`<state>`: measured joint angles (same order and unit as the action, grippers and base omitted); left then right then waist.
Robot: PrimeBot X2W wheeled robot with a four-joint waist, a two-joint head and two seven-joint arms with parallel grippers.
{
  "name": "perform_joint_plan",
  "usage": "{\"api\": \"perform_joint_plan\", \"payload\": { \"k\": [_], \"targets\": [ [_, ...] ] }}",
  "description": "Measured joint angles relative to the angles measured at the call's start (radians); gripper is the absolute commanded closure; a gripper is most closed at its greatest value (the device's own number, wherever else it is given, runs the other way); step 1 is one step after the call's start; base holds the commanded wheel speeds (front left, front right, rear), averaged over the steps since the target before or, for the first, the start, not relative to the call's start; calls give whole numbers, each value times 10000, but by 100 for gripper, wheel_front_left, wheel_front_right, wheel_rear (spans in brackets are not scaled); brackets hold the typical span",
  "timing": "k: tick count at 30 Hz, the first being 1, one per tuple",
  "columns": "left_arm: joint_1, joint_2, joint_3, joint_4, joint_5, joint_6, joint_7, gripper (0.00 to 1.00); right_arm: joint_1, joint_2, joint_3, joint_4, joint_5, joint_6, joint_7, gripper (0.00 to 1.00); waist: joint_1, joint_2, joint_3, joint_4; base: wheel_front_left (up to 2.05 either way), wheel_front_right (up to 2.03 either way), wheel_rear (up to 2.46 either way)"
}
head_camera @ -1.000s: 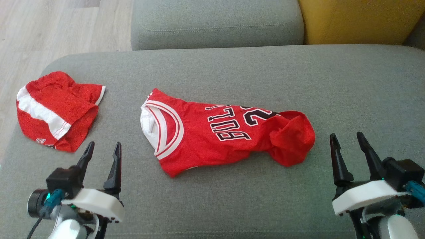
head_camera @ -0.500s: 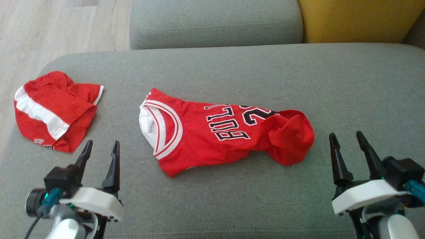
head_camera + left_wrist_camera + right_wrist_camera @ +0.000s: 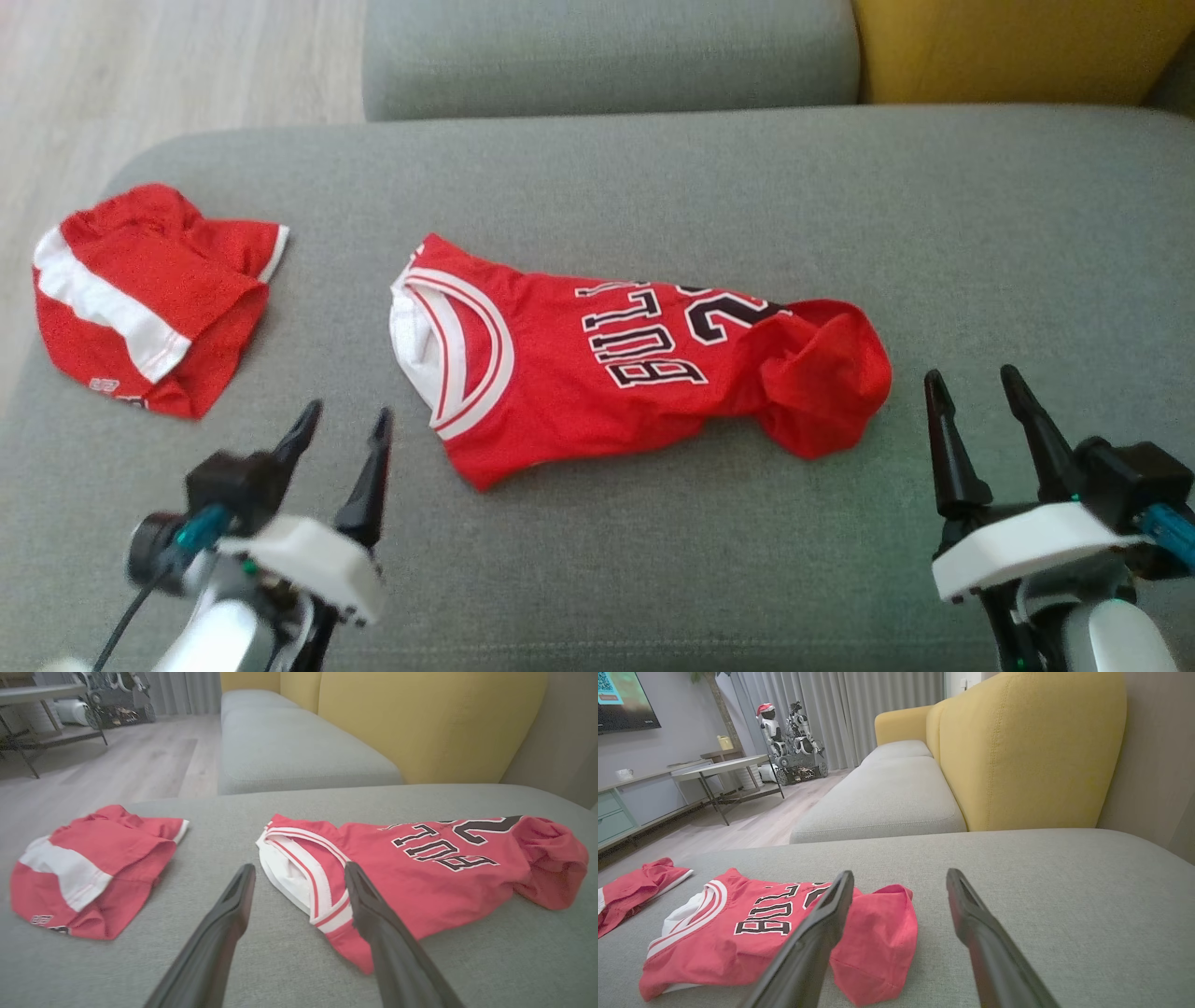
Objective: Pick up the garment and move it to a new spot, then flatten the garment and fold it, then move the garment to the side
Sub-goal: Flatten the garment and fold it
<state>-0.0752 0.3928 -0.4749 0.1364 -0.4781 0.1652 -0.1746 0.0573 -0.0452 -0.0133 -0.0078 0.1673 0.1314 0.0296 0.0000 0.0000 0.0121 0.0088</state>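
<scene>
Compared w/ half a sec ago, the whole head view has slid a bit (camera shift, not the stuff moving), so the grey sofa seat (image 3: 653, 177) and both red clothes sit where they were on it. The real change is the left gripper (image 3: 344, 422). It's swung in toward the middle and now sits just beside the collar end of the jersey (image 3: 607, 373), fingers spread, nothing between them. In the left wrist view the collar lies right ahead of the gap, not touched yet afaict. The right gripper (image 3: 973, 385) hasn't budged. It's also spread and empty, near the bunched-up hem end but apart from it.

What that means imo: step one (pick up + move to a new spot) is only just kicking off, w/ the left arm going for the collar side. The jersey lies crumpled across the middle of the seat, lettering up, so flattening and folding are all still to do.

Count, big to small:
- 1 seat being worked on, plus 1 more seat cushion (image 3: 607, 56) behind it
- 1 yellow backrest (image 3: 1008, 47)
- 2 red garments: 1 jersey, and 1 pair of shorts (image 3: 140, 289) (I think) at the seat's left end, well apart from the jersey
- 2 grippers w/ 2 fingers each
</scene>
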Motion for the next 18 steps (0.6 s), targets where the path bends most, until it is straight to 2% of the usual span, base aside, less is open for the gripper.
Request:
{"api": "perform_joint_plan", "payload": {
  "k": [8,14,17,18],
  "targets": [
    [-1425,-823,-635,1990,-652,-1080,748,0,-291,2,249,-71,8,0,-33,0,0,0,692,-264,0,0,0],
    [-1874,-1287,-696,3908,-1279,-1664,1308,0,-506,2,284,-65,79,0,-128,0,0,0,1133,-621,0,0,0],
    [-2149,-1511,-694,4539,-1609,-2090,1394,0,-523,0,270,-46,90,0,-136,0,0,0,1304,-761,0,0,0],
    [-2249,-1569,-700,4648,-1689,-2209,1423,25,-546,0,267,-38,90,0,-140,0,0,0,1348,-798,0,0,0]
  ]
}}
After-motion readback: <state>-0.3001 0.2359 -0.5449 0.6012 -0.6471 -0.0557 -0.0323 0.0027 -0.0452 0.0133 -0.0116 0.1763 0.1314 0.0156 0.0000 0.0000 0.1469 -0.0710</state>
